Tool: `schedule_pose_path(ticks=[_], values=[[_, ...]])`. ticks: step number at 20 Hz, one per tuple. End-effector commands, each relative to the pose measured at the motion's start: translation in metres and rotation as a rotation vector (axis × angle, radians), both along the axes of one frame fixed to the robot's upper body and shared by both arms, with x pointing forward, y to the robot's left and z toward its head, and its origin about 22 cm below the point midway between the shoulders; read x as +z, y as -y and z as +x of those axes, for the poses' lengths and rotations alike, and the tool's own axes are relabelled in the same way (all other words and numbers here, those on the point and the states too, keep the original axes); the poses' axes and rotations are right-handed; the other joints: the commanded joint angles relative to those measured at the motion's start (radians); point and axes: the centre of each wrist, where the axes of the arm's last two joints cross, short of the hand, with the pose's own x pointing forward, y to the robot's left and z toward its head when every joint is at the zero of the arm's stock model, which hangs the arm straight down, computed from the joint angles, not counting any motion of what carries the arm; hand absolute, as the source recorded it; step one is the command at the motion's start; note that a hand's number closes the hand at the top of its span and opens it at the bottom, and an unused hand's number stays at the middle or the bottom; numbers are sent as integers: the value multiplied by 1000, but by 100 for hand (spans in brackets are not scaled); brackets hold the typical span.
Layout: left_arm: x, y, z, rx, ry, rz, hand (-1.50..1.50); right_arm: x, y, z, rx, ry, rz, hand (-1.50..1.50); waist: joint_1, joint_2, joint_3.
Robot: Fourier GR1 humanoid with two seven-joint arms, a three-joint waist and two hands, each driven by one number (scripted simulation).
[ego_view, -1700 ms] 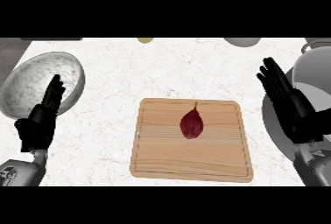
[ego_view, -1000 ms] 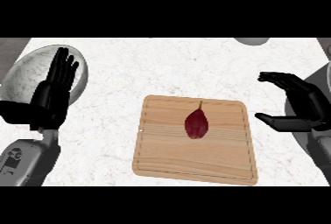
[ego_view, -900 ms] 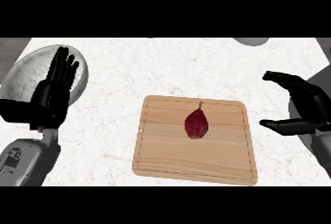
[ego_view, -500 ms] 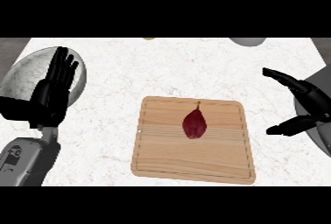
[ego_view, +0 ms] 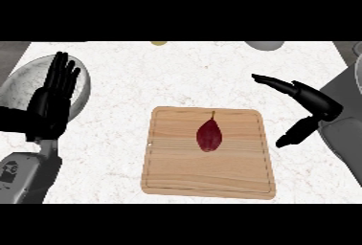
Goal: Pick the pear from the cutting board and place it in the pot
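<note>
Pear (ego_view: 209,135) is the dark red, leaf-shaped thing lying flat near the middle of the cutting board (ego_view: 207,150), a little toward the board's far edge. Its long axis runs near to far, with the thin stem pointing far and the rounded bulb toward the near side.

Of the two, the right hand (ego_view: 311,101) is the nearer. It hangs just past the board's right edge, with the fingers (ego_view: 272,82) stretched toward the far left and the thumb (ego_view: 295,133) dropped toward the near side, so the two stand wide apart with nothing between them. The pear lies to the left of that gap, and I judge the coming move to be a leftward reach that brings fingers and thumb to either side of the fruit.

Over at the left, the left hand (ego_view: 51,98) rests upright with straight fingers, well apart from the board.

A grey, speckled round vessel (ego_view: 17,86) sits behind that hand and is partly covered by it; it is a wide bowl, not the pot, though its depth is hard to judge. Whether the right hand touches the surface (ego_view: 176,72) cannot be told.
</note>
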Motion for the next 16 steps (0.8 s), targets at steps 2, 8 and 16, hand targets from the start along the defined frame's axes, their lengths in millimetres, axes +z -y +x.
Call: schedule_pose_path(ticks=[2,8,16], values=[[-5,-25,-10,13,-3,6,0,-16,-31,-7,13,-62,-72,-150,-5,-1,0],[-4,-3,-23,10,-7,11,0,-23,-43,2,18,-129,-147,-150,2,0,0],[3,8,0,6,-8,5,0,-32,-94,-2,61,-102,-120,-150,-4,0,0]])
